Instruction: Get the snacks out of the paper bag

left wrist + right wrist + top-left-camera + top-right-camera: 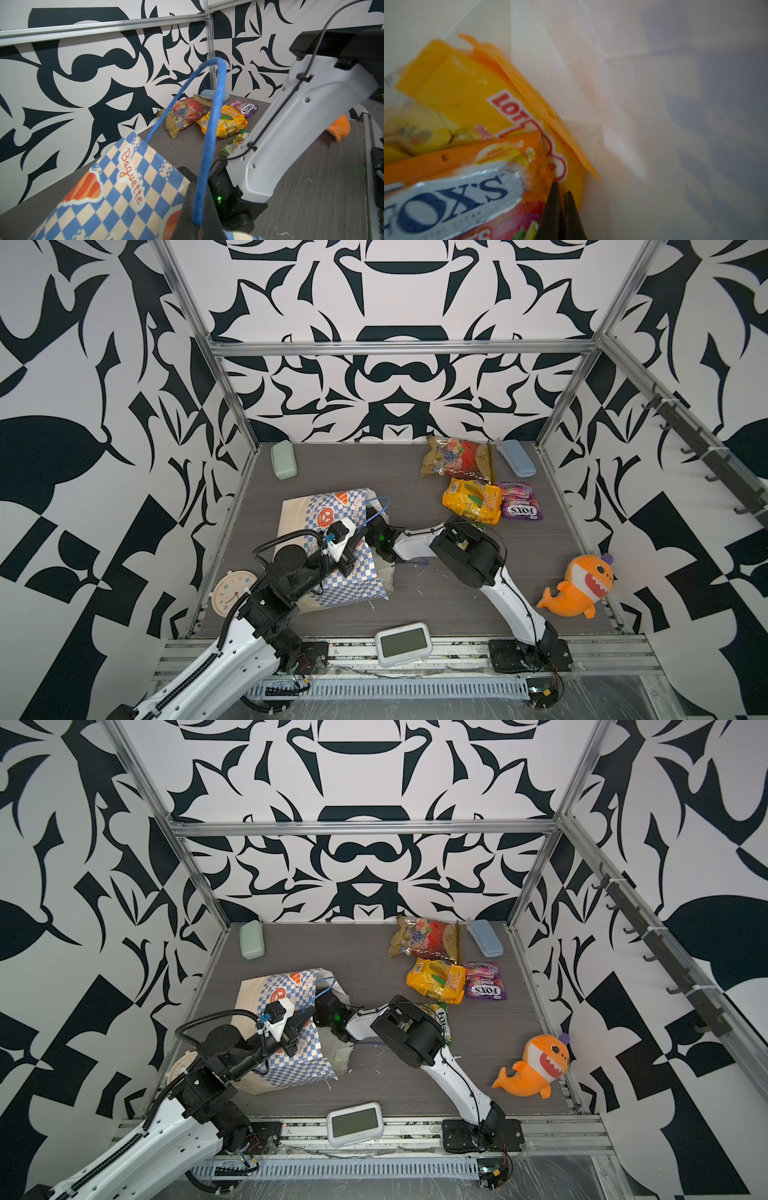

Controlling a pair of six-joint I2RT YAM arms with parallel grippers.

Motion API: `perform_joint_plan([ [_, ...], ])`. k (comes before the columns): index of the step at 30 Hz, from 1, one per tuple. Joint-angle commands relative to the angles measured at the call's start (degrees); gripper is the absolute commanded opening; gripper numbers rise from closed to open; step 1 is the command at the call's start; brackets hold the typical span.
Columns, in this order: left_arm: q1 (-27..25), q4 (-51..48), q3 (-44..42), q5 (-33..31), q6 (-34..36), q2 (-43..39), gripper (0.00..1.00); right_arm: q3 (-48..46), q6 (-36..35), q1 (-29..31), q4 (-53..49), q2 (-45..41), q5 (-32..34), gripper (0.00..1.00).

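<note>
Paper bag (353, 585) lies on its side left of centre, the left gripper (358, 541) clamped on its rim; the right arm (419, 536) stretches into its mouth, right gripper (561, 191) closed beside the orange FOX'S packet (436, 162).

Both top views look steeply down from high above the near edge of the table (353, 472), facing the far wall (395, 385), and take in the whole tabletop. The left wrist view sits low and close at the paper bag (116, 187), facing far and right toward the snacks (232, 124) lying out, which both top views also show. The right wrist view is inside the bag, very near a yellow packet (456, 87) and an orange FOX'S packet (425, 166).
</note>
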Motion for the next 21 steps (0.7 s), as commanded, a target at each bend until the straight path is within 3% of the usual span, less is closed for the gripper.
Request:
perform_joint_plan([
  [1, 0.15, 4.06, -0.82, -0.33, 0.54, -0.63, 0.00, -3.90, -0.32, 0.28, 0.98, -5.18, -0.64, 0.00],
  [12, 0.24, 3.45, -1.43, -2.46, 1.15, -1.29, 0.00, -16.29, 3.99, -2.62, 10.89, -14.15, -1.41, 0.00],
  [21, 0.32, 2.99, -1.24, -3.06, 1.78, -1.86, 0.00, -25.73, 4.06, -3.37, 11.23, -22.48, -0.94, 0.00],
])
